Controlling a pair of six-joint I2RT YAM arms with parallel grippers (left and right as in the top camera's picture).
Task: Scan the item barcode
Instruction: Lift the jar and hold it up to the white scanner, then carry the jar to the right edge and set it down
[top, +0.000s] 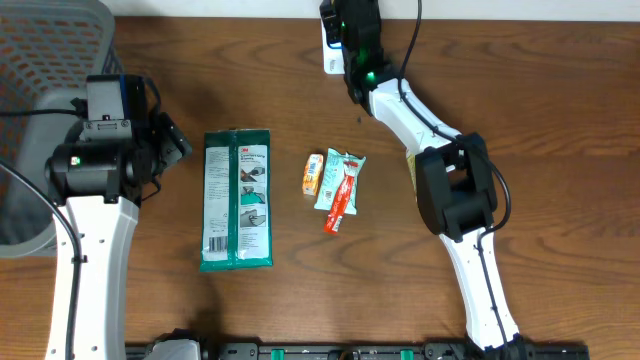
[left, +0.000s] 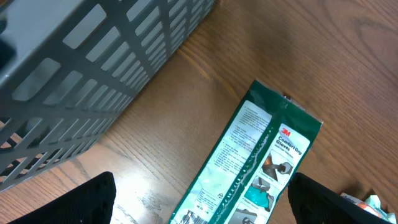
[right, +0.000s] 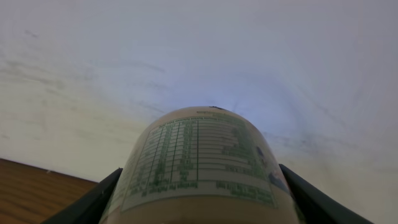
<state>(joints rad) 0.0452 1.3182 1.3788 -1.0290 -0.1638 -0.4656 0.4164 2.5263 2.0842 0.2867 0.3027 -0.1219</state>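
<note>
Rigidity seemed likely in the rounded white plastic bottle with green-printed label (right: 199, 155), gripped across its slick sides by the right pincer (right: 200, 198); the left pincer (left: 205, 202) hung open.

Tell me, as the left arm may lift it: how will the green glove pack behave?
The glove pack looks like a flat, thin plastic bag, so it will probably sag if lifted by one edge. Its glossy film may slip. Lying flat, it should slide rather than roll.
</note>
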